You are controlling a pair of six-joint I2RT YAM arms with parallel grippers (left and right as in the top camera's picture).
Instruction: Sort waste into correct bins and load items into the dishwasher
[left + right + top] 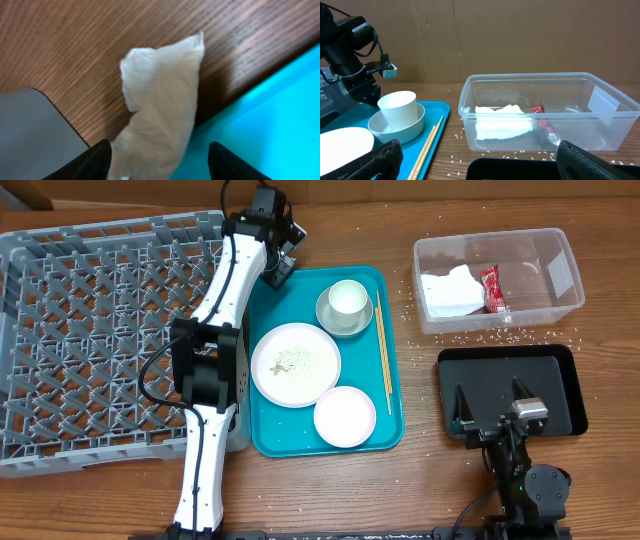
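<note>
A crumpled white napkin (160, 100) lies on the wood between the grey dishwasher rack (90, 330) and the teal tray (390, 430). My left gripper (160, 162) hangs over it, open, one finger either side, a gap showing at the right finger. In the overhead view the left gripper (280, 265) hides this napkin. Another napkin (450, 290) and a red wrapper (490, 288) lie in the clear tub (560, 240). On the teal tray are a cup (347, 298) standing in a bowl (345, 325), a large plate (295, 365) and a small plate (345, 417). My right gripper (497, 415) rests open over the black tray (560, 370).
Wooden chopsticks (383, 350) lie along the teal tray's right side. Loose rice grains (480, 335) are scattered on the wood around the clear tub. The left arm stretches along the rack's right wall. A cardboard wall stands behind the table.
</note>
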